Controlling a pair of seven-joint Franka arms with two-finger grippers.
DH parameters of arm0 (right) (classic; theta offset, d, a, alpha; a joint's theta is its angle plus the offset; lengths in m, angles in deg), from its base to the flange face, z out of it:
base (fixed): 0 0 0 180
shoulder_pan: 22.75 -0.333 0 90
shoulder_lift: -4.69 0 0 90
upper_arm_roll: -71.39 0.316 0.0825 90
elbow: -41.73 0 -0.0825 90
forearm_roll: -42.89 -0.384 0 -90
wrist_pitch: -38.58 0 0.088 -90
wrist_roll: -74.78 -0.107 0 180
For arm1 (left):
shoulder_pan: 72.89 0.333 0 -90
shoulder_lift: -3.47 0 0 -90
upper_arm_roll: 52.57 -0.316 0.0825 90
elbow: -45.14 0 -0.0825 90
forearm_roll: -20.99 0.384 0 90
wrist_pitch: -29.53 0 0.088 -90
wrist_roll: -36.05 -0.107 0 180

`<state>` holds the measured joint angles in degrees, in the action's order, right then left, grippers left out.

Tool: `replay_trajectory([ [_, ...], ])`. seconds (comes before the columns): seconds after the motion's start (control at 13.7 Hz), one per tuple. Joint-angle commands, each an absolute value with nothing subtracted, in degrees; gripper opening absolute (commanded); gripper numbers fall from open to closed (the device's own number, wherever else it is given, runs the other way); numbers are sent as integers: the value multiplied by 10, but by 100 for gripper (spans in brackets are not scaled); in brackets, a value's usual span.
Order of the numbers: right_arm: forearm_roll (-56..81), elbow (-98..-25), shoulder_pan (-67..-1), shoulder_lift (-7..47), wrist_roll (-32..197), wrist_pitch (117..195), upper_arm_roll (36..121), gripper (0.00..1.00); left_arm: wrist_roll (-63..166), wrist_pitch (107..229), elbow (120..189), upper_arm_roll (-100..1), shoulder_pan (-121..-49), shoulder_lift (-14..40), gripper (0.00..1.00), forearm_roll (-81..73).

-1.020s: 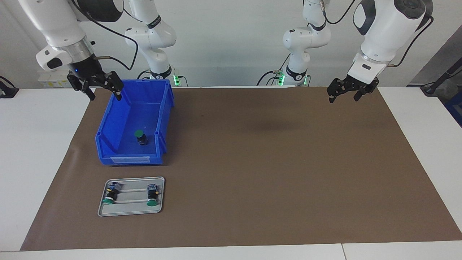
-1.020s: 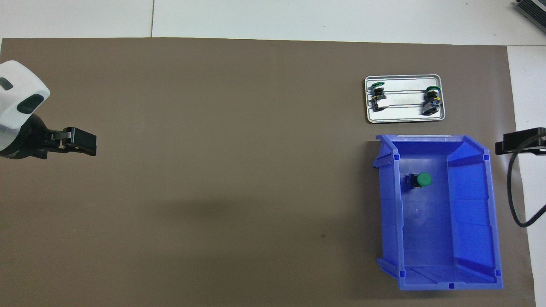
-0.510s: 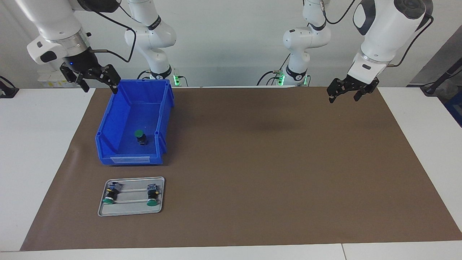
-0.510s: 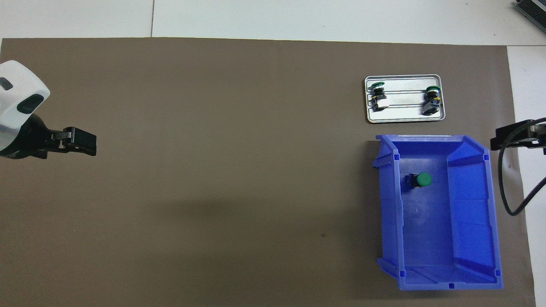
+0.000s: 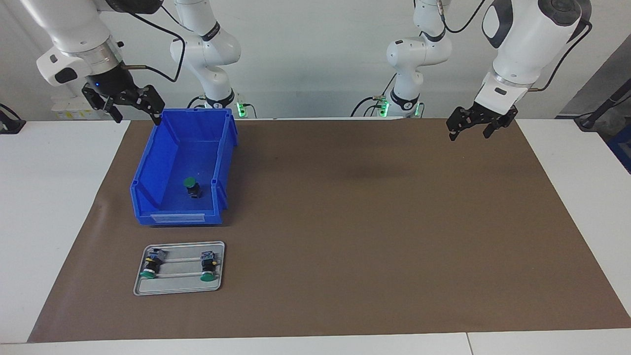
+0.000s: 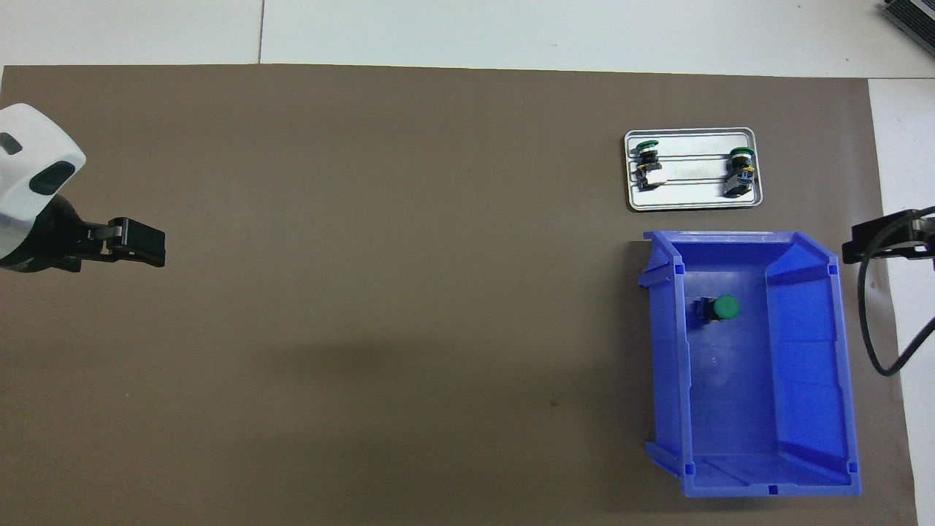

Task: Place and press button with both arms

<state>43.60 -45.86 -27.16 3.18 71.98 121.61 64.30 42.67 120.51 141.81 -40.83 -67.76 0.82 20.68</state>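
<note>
A green-capped button (image 5: 191, 187) (image 6: 719, 308) stands in the blue bin (image 5: 148, 197) (image 6: 811, 380), near the bin's open low end. Two more buttons (image 5: 150, 266) (image 5: 209, 269) lie on their sides on a small metal tray (image 5: 180, 285) (image 6: 694, 201), farther from the robots than the bin. My right gripper (image 5: 138, 117) (image 6: 880, 239) hangs open and empty in the air beside the bin, over the mat's edge at the right arm's end. At the left arm's end of the mat, my left gripper (image 5: 468, 135) (image 6: 139, 242) hangs open and empty.
A brown mat (image 5: 369, 222) covers most of the white table (image 5: 49, 197). The right arm's black cable (image 6: 873, 321) loops beside the bin. The bin's walls stand well above its floor around the button.
My right gripper has hardly moved. The left arm, the button and the tray have not moved.
</note>
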Motion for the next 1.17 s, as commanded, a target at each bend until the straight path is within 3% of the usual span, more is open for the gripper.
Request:
replay_trajectory([
  [0.0, 431, -506, -272, 2, 736, 1235, 646, 100, 426, 1206, 1429, -405, -673, -2, 100, 214],
  [0.44, 434, -516, -232, -6, 734, 1237, 680, 100, 426, 1206, 1429, -405, -672, -2, 100, 214],
  [1.09, 438, -514, -237, -6, 732, 1236, 681, 100, 426, 1206, 1429, -405, -672, -2, 100, 214],
])
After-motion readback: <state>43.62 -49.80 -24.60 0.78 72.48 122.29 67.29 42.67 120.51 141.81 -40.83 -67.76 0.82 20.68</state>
